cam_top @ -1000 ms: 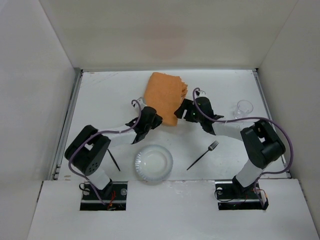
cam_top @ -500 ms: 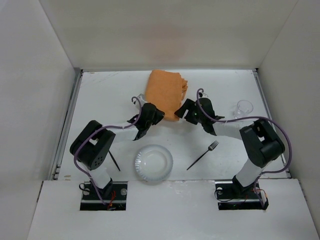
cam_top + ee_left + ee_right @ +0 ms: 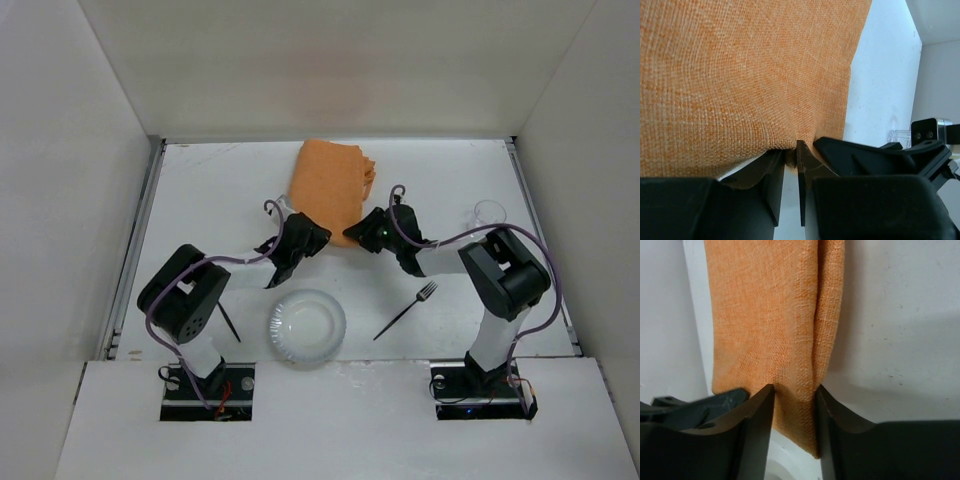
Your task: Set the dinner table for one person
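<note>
An orange woven cloth placemat lies folded far-centre on the matte white dinner table. The left gripper, nearly closed, pinches its near edge; the right gripper, part-open, is closing on its near corner, seemingly to unfold it together.

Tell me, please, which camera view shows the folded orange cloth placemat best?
The top external view: only there is nearly the whole folded orange cloth placemat visible. The left wrist view shows only its weave and an edge pinched between the left fingers; the right wrist view, a folded corner between the right fingers.
</note>
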Robot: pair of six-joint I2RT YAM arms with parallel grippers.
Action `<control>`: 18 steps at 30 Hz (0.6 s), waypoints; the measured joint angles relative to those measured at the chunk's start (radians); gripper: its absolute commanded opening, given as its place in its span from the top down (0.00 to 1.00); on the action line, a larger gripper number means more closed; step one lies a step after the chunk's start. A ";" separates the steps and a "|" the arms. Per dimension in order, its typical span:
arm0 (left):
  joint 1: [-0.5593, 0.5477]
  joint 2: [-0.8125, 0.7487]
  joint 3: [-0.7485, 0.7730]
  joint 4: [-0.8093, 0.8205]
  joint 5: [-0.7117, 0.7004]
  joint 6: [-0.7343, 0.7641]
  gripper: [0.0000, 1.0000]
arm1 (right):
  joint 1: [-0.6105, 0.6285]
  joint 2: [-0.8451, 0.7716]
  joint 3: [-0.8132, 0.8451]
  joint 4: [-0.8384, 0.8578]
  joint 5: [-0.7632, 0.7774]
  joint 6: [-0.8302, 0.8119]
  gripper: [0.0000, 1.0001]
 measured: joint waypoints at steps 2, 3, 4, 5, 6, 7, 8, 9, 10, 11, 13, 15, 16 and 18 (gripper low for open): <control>-0.001 -0.017 -0.021 0.003 0.001 -0.001 0.76 | 0.000 0.004 0.000 0.013 -0.001 0.017 0.81; -0.001 -0.032 -0.034 0.004 0.003 -0.002 0.68 | 0.000 0.004 0.000 0.021 -0.002 0.027 0.85; -0.001 -0.053 -0.052 0.004 0.005 -0.001 0.62 | 0.000 0.004 0.000 0.030 -0.003 0.031 0.88; 0.003 -0.079 -0.071 0.003 0.006 0.002 0.56 | 0.000 0.004 0.000 0.039 -0.004 0.035 0.90; 0.006 -0.115 -0.096 0.003 0.008 0.003 0.53 | 0.000 0.003 0.000 0.043 -0.005 0.038 0.92; 0.011 -0.158 -0.124 0.003 0.009 0.005 0.51 | 0.000 0.000 0.001 0.042 -0.005 0.038 0.93; 0.023 -0.210 -0.154 0.001 0.008 0.007 0.51 | 0.000 -0.007 0.002 0.035 -0.005 0.035 0.93; 0.036 -0.262 -0.181 -0.003 0.006 0.010 0.50 | -0.001 -0.018 0.005 0.022 -0.004 0.029 0.94; 0.055 -0.330 -0.212 -0.010 -0.001 0.013 0.50 | -0.002 -0.035 0.014 -0.009 -0.003 0.018 0.94; 0.073 -0.387 -0.236 -0.020 -0.009 0.015 0.50 | -0.002 -0.057 0.030 -0.040 0.002 0.003 0.94; 0.113 -0.504 -0.281 -0.042 -0.022 0.020 0.50 | -0.003 -0.110 0.083 -0.124 0.022 -0.039 0.95; 0.153 -0.595 -0.315 -0.073 -0.035 0.024 0.50 | -0.002 -0.162 0.165 -0.218 0.058 -0.098 0.95; 0.170 -0.624 -0.326 -0.091 -0.038 0.026 0.50 | 0.001 -0.182 0.225 -0.273 0.082 -0.135 0.95; 0.190 -0.654 -0.349 -0.115 -0.036 0.027 0.50 | 0.010 -0.197 0.354 -0.369 0.125 -0.201 0.95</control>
